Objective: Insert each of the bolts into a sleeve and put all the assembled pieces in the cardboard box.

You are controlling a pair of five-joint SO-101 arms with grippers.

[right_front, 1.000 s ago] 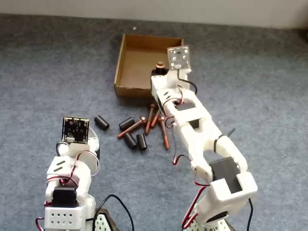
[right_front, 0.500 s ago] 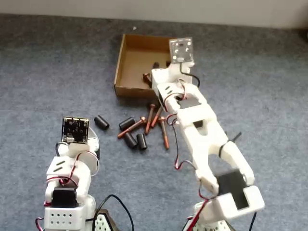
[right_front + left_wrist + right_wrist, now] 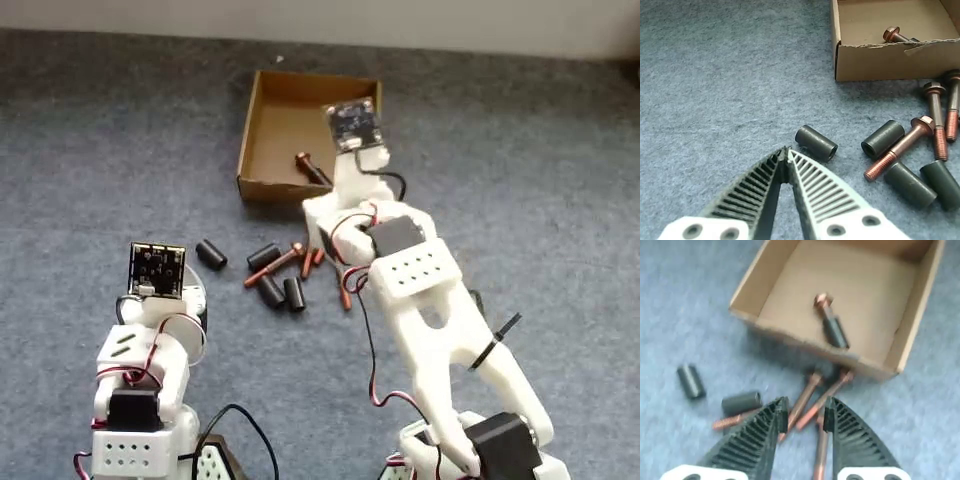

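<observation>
Grey-blue carpet [image 3: 120, 150] covers the surface, meeting a pale wall [image 3: 400, 20] behind.

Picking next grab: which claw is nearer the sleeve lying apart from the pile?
Left. The left claw sits right beside that sleeve; the right claw hangs over the loose bolts near the cardboard box.

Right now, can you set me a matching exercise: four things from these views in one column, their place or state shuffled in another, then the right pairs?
Things
1. assembled bolt and sleeve
2. left end effector
3. right end effector
4. lone sleeve

Place or state
A. open, over loose bolts
B. empty, lying on the carpet
C. inside the cardboard box
D. shut, low over the carpet

Pairs: 1-C, 2-D, 3-A, 4-B
</observation>
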